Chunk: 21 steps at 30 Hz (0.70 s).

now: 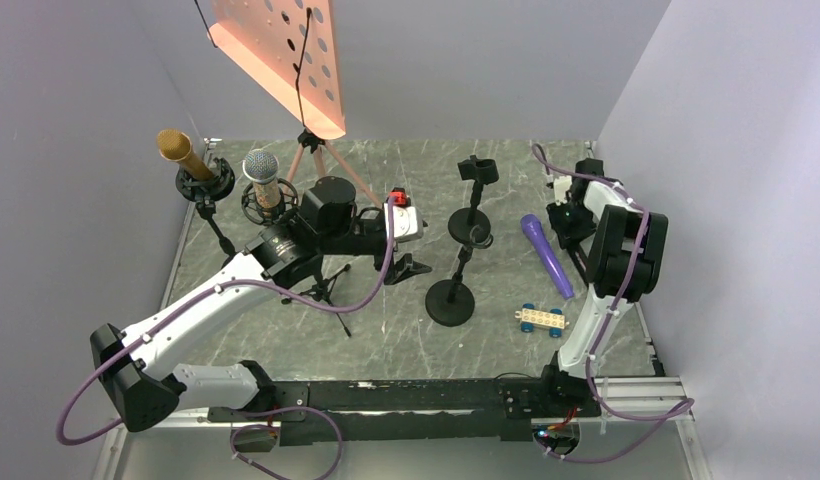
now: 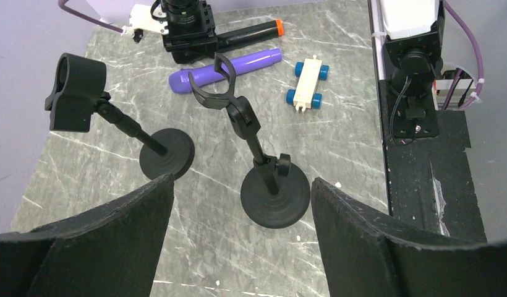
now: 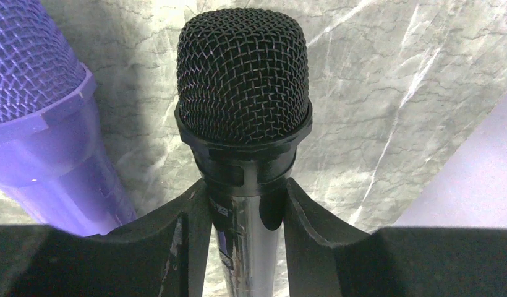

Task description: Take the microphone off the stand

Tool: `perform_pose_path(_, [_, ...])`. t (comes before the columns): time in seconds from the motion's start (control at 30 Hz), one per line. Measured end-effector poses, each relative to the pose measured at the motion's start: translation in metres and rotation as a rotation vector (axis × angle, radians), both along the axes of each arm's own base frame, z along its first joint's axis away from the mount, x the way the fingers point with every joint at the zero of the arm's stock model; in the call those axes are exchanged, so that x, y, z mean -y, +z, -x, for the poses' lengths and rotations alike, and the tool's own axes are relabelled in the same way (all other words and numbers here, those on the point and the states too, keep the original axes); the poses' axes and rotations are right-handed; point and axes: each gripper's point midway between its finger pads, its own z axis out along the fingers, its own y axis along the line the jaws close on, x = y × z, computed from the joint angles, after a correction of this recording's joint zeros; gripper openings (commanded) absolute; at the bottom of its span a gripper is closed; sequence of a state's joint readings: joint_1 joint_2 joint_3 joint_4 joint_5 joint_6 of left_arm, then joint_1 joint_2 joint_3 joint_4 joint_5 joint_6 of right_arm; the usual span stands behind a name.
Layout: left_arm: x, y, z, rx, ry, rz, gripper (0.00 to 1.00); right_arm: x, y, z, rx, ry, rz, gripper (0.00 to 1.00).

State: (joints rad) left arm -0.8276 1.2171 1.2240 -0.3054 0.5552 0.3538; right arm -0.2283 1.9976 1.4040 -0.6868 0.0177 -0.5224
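Matte black fingers spread wide, the left gripper (image 2: 240, 185) hangs over a barrel-clip stand (image 2: 76, 93) and a fork-clip stand (image 2: 215, 86), both empty, on the veined grey marble table (image 2: 337, 142). At far right, the right gripper (image 3: 243, 189) pinches the black microphone (image 3: 243, 80) below its wire-mesh dome, beside a glossy purple microphone (image 3: 34, 124). Only the left wrist view shows its orange tail cap (image 2: 279, 26).

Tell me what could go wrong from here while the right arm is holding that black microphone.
1. The right gripper holds the black microphone just below its mesh head, close beside the purple microphone lying on the table; setting it down could bump that one and make it roll.
2. The left arm reaches past the silver microphone on its tripod stand; a careless swing might tip it.
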Motion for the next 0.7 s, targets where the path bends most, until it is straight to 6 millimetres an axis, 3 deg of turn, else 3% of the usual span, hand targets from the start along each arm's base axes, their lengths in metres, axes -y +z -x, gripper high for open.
perform_pose_path(0.1, [-0.001,0.0,-0.003,-0.002,0.008,0.0,0.87,-0.002,0.0,0.0,0.005,-0.017,-0.016,0.58])
perform_pose_path(0.27, [-0.003,-0.003,-0.009,-0.015,0.025,-0.005,0.87,-0.002,0.003,0.001,0.004,-0.054,-0.041,0.7])
perform_pose_path(0.4, [-0.001,-0.004,-0.013,-0.017,0.03,-0.006,0.87,0.0,0.026,-0.002,0.046,-0.079,-0.051,0.76])
perform_pose_path(0.53, [0.0,-0.006,-0.016,-0.02,0.033,-0.008,0.87,-0.01,0.083,0.002,0.16,-0.075,-0.089,0.78])
perform_pose_path(0.7, [0.004,-0.007,-0.021,-0.024,0.036,-0.014,0.87,-0.051,0.187,0.016,0.426,0.062,-0.213,0.79])
